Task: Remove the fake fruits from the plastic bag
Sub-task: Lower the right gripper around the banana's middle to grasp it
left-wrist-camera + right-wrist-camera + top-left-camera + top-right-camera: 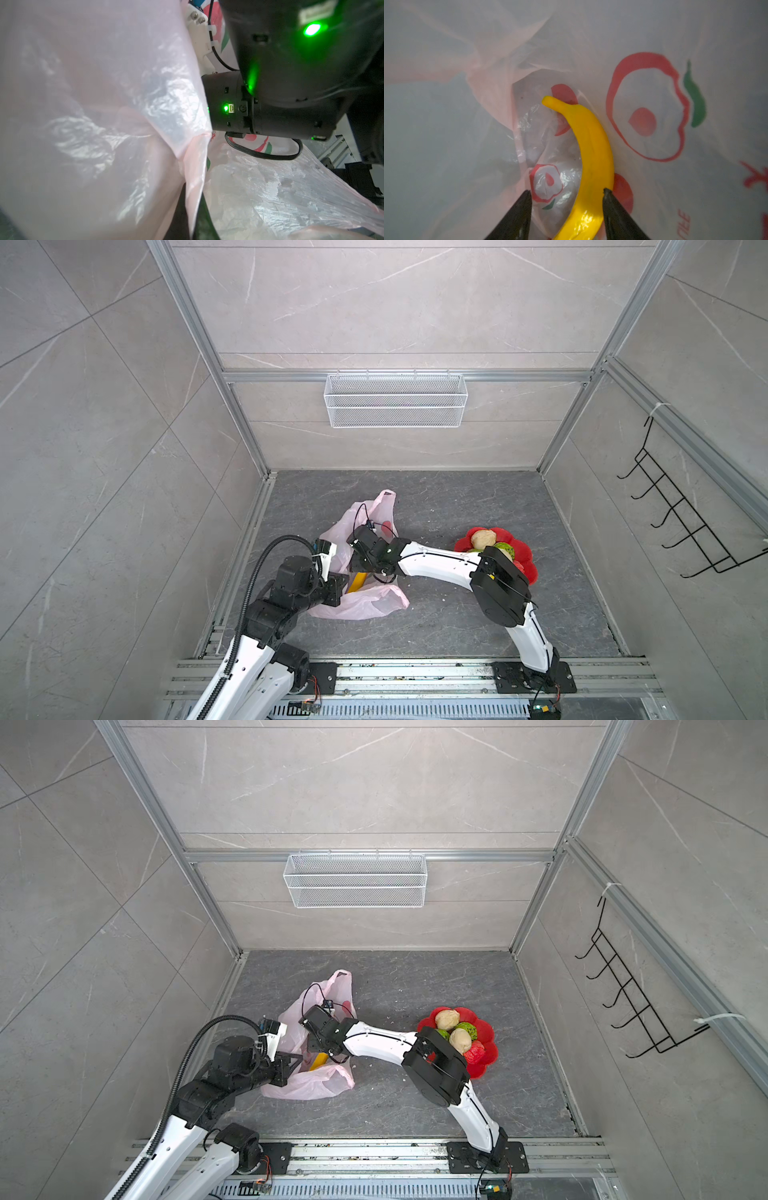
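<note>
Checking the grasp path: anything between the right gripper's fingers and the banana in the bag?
Nothing visible. The right gripper's open fingers flank the banana inside the plastic bag, with no film across it.

Red lettering (684, 221) on the plastic bag (724, 149), near its apple print (645, 108), is too blurred to read.

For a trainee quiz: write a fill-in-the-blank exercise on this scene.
1. The banana lies inside the pink ____.
2. The right pincer stands ____, with one finger on each side of the banana.
3. The fruits already taken out sit on a flower-shaped ____ plate.
Missing words: bag; open; red.
</note>
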You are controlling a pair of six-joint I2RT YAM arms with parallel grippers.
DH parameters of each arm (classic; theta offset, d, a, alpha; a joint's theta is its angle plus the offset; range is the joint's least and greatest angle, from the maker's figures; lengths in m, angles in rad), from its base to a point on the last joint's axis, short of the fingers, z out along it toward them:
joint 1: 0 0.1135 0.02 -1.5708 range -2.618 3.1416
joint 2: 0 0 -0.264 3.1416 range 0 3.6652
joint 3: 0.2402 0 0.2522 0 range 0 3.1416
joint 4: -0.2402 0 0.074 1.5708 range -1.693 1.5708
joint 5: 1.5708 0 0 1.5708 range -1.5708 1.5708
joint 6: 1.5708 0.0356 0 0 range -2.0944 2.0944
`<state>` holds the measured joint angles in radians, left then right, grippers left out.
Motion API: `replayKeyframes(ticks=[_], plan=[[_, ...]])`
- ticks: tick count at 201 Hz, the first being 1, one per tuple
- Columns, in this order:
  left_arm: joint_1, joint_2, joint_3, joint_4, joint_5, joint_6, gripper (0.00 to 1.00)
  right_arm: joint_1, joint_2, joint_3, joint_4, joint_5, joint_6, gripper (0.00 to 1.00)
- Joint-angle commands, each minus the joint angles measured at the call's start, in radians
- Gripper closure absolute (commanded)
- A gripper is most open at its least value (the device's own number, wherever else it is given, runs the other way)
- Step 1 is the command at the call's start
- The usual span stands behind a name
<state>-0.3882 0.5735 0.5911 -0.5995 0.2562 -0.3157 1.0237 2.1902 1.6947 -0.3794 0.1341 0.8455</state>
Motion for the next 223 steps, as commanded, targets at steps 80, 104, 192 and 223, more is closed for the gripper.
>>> replayKeyframes(ticks=[80, 104, 192, 223], plan=[[-0.002, -0.097, -0.140, 0.181, -0.038, -0.142, 1.00, 0.026, 0.178, 0.251, -0.220, 0.045, 0.009, 0.38], [-0.003, -0.115, -0.157, 0.204, -0.032, -0.149, 1.00, 0.029, 0.235, 0.329, -0.289, 0.039, 0.015, 0.38], [-0.002, -0.163, -0.189, 0.218, -0.036, -0.167, 1.00, 0.036, 0.316, 0.427, -0.362, 0.027, 0.044, 0.59], [-0.001, -0.156, -0.180, 0.206, -0.061, -0.161, 1.00, 0.031, 0.237, 0.356, -0.279, 0.022, 0.014, 0.74]])
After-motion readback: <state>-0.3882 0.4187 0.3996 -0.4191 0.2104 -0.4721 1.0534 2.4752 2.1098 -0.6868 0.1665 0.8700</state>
